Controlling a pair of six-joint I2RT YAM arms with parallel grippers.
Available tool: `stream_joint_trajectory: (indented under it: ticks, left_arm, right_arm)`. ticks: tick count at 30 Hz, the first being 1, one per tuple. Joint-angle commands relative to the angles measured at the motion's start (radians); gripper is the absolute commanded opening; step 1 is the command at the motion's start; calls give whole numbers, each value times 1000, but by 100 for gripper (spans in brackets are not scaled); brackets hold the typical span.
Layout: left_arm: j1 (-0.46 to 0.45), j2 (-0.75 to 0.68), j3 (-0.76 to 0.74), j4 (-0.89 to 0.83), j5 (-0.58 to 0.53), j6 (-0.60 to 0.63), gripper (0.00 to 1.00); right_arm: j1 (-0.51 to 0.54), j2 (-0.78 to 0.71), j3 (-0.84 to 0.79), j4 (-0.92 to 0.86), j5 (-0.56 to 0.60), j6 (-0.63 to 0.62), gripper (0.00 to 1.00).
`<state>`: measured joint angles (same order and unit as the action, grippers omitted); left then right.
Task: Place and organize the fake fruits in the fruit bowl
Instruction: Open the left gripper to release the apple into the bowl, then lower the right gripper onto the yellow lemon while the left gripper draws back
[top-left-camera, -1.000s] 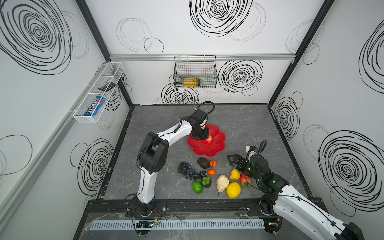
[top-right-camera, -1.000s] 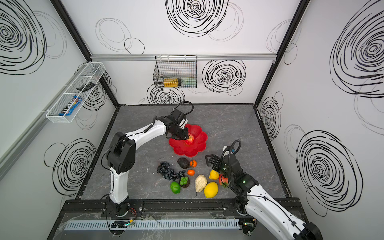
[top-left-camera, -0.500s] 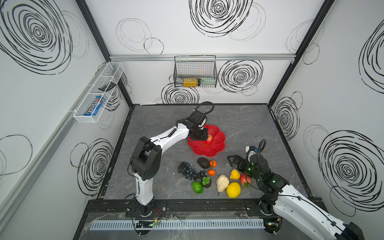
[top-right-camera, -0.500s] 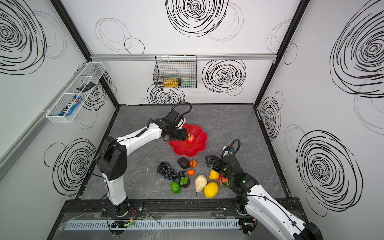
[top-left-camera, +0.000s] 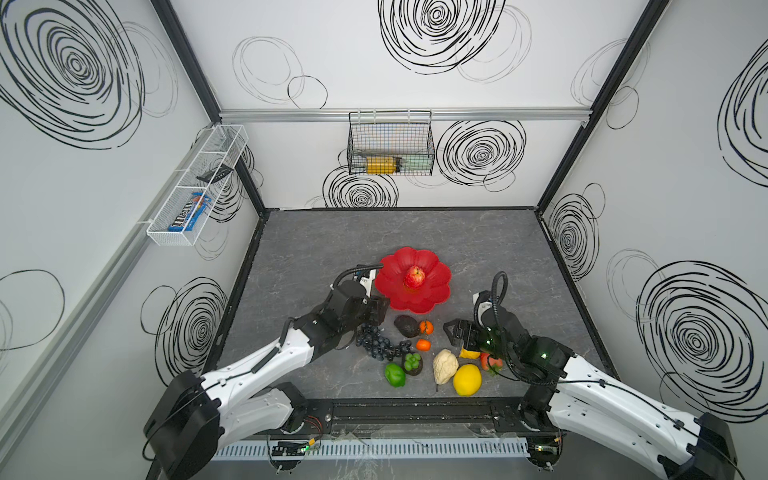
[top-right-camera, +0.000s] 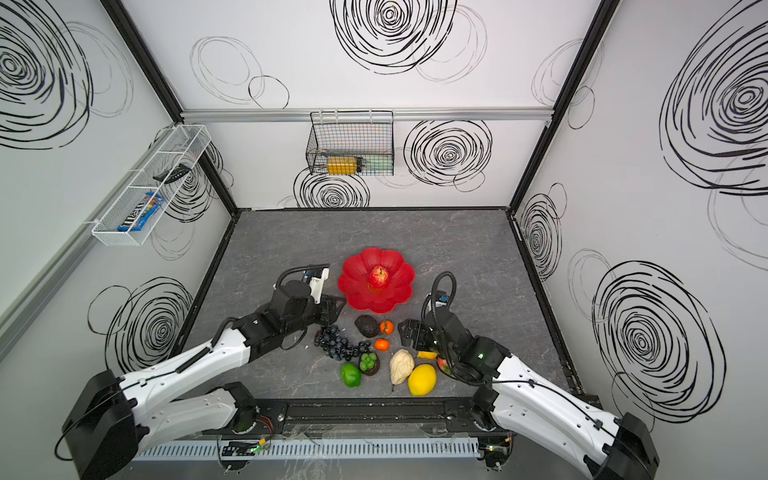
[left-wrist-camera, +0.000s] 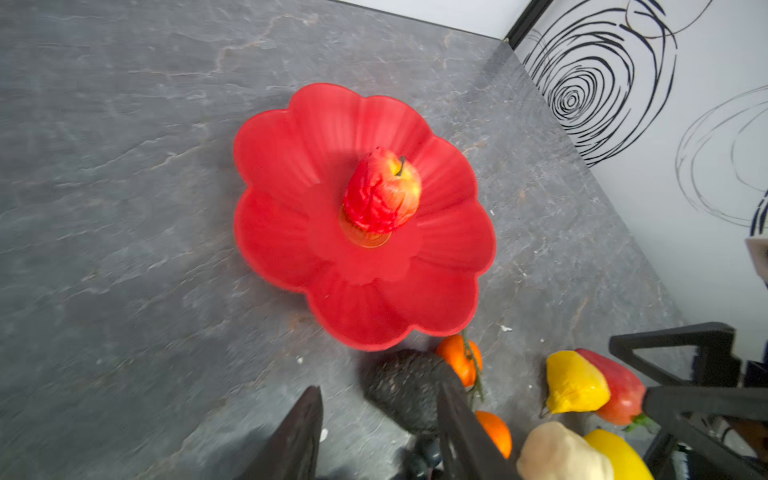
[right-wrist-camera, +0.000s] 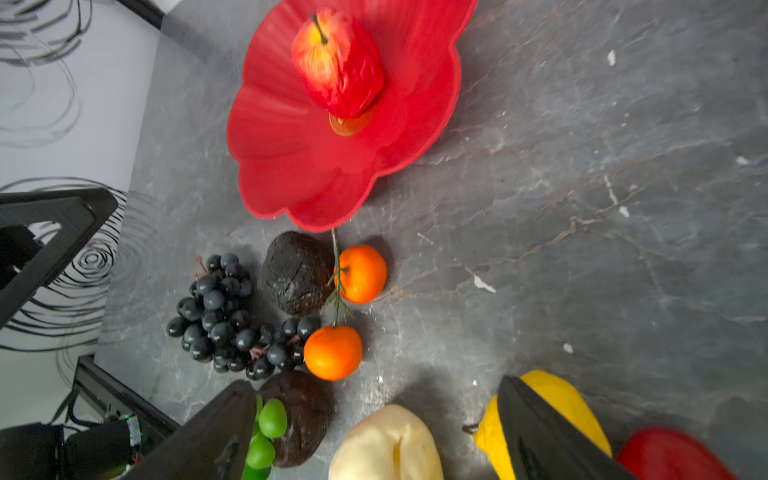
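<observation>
Withdrawn from the fruit bowl (top-left-camera: 415, 302), where the red apple (top-left-camera: 414, 277) is left at centre, the left tool (top-left-camera: 379, 312) is held empty, jaws partly parted, beside the grape bunch (top-left-camera: 376, 343), best gripped across its thickest part.

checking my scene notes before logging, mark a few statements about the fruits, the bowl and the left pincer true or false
The red apple sits in the fruit bowl. True.
The grape bunch lies in the bowl. False: it lies on the table, outside the bowl.
The left pincer grips the apple. False: its jaws stand apart and empty, beside the bowl.
The yellow lemon is on the table. True.
</observation>
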<state>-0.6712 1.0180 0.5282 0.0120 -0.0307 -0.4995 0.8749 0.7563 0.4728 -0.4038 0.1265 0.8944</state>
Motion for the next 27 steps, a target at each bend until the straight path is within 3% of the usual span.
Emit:
stream_joint_trajectory:
  ticks: [1, 8, 18, 27]
  left_arm:
    - [11, -135, -113, 191, -89, -3, 52]
    - [21, -310, -282, 243, -115, 52, 61]
    - [34, -349, -318, 257, -110, 67, 65]
    - [43, -361, -319, 252, -87, 67, 67]
  right_arm:
    - [76, 17, 43, -157, 95, 78, 94]
    - [206, 78, 144, -360, 156, 222, 93]
    - [355, 65, 137, -555, 165, 562, 90]
    - [376, 21, 58, -517, 86, 629, 90]
